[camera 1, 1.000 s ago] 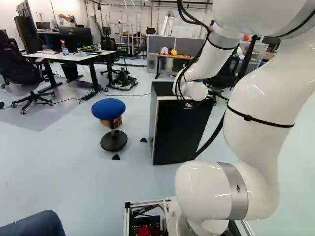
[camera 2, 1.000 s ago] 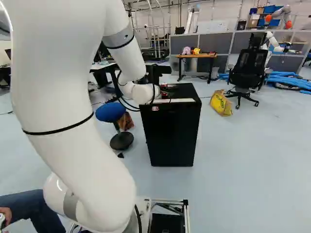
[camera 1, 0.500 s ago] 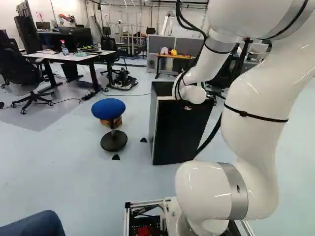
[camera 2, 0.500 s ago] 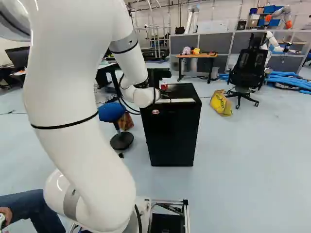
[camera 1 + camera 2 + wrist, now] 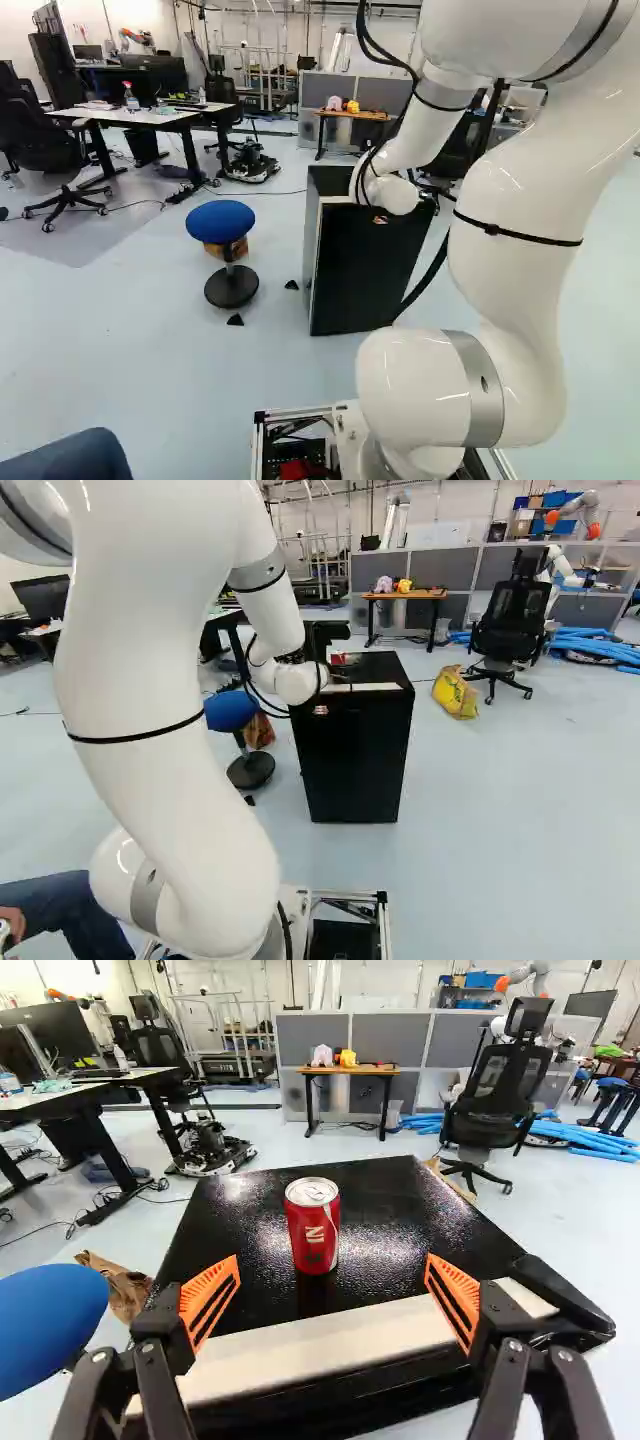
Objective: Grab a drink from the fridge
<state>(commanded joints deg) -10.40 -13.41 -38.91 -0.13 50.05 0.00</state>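
Extending forward and down, the white arm point(image 5: 150, 720) places the gripper point(image 5: 338, 672) at the near edge of the black fridge point(image 5: 360, 750). Fingers: spread wide, gripping nothing. Red can point(image 5: 313, 1228): upright on the fridge top, ahead of and between the fingers, touching neither. The wrist hides the can in the left base view.

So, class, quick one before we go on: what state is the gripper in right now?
Gripper: open, holding nothing; the red can stands upright ahead of it.

The arm point(image 5: 520, 225) has lowered slightly.
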